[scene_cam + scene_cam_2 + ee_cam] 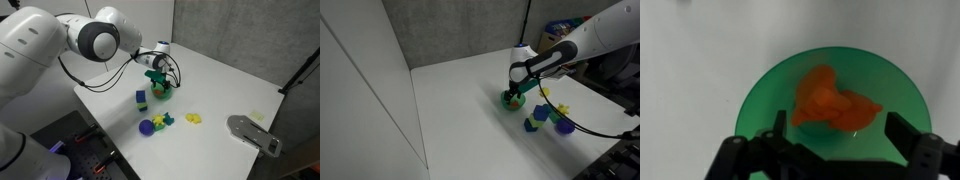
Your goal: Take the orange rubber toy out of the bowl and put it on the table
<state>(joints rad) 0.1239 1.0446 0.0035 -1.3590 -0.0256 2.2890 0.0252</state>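
Orange and lumpy, the rubber toy [835,100] lies in the middle of the green bowl [762,95]. In the wrist view it sits between the two black fingers [777,135], a little past their tips. The jaws are spread wide, one to each side of the toy, and they pinch nothing.

In an exterior view the white arm [95,40] comes in from the left, bends at a big round joint and reaches across to the bowl [162,97]. The gripper [157,80] points down, close above the bowl. From the other side of the room the gripper [517,85] hangs the same way over the bowl [512,99], with a black cable trailing off it.

The toy has soft, slightly glossy folds. The bowl is round, smooth and plain inside. The table [220,90] is white, flat and bare of pattern. On it, from left to right, are a blue block [141,98], a purple ball [147,127], a green-and-yellow toy [163,120] and a small yellow toy [193,118]. All of them are near the bowl but apart from it. A grey flat piece [255,135] sits at the far right edge.
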